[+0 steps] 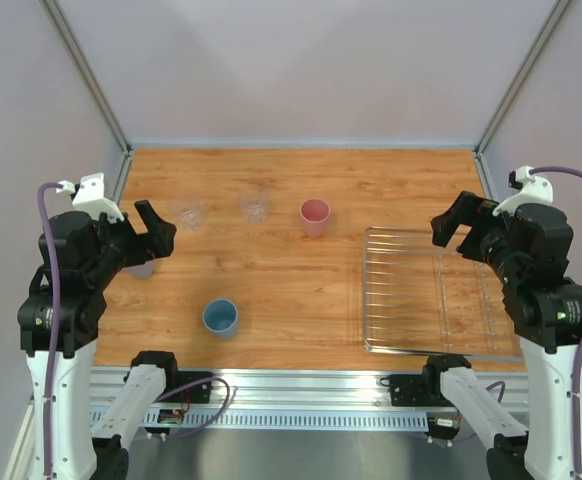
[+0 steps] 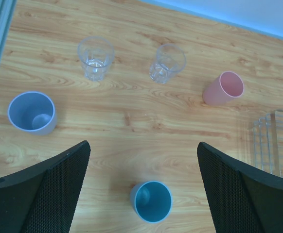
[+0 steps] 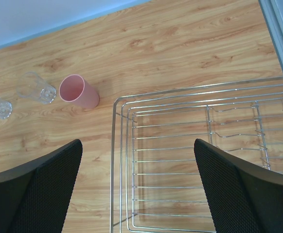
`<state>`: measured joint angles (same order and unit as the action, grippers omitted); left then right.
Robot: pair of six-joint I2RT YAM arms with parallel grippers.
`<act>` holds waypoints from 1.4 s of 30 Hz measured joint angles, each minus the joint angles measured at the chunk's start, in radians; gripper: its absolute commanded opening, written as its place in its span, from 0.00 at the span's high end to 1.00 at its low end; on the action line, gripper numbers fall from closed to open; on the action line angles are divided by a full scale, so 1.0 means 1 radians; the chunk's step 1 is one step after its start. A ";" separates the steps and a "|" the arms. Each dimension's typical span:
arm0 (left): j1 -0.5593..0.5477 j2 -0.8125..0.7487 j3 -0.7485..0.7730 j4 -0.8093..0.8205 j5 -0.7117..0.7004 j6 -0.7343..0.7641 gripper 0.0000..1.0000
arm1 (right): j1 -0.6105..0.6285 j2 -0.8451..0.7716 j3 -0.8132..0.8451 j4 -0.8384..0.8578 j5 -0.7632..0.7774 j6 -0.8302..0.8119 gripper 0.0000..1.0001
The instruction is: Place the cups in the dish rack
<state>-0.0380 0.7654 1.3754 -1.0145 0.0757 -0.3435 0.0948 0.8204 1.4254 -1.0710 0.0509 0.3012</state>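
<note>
All cups stand upright on the wooden table. The pink cup [image 1: 315,215] [image 2: 224,87] [image 3: 78,91] is at centre back, with two clear glass tumblers [image 1: 255,205] [image 1: 188,212] to its left. The blue cup [image 1: 220,318] [image 2: 151,201] is near the front. The lavender cup [image 2: 31,112] is at far left, mostly hidden under my left arm in the top view. The silver wire dish rack [image 1: 365,290] [image 3: 114,145] lies empty at right. My left gripper [image 1: 154,228] [image 2: 142,145] is open above the left side. My right gripper [image 1: 456,225] [image 3: 137,143] is open above the rack.
Grey walls with metal corner posts [image 1: 121,150] close the table on three sides. An aluminium rail [image 1: 301,385] runs along the near edge by the arm bases. Bare wood lies between the cups and the rack.
</note>
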 measured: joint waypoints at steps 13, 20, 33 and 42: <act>-0.007 0.027 0.009 0.021 0.109 -0.006 0.02 | 0.000 0.065 -0.020 0.082 0.023 -0.003 0.00; -0.404 0.237 0.085 0.094 0.006 -0.059 0.01 | 0.000 0.183 -0.020 0.139 0.116 -0.002 0.00; -0.584 0.992 0.377 0.315 -0.216 -0.126 0.10 | 0.000 0.219 -0.034 0.213 0.150 0.005 0.00; -0.596 1.283 0.560 0.297 -0.294 -0.123 0.17 | 0.000 0.187 -0.081 0.219 0.151 0.025 0.00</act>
<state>-0.6342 2.0480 1.9350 -0.7177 -0.2180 -0.4667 0.0948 1.0069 1.3445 -0.8524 0.2016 0.3260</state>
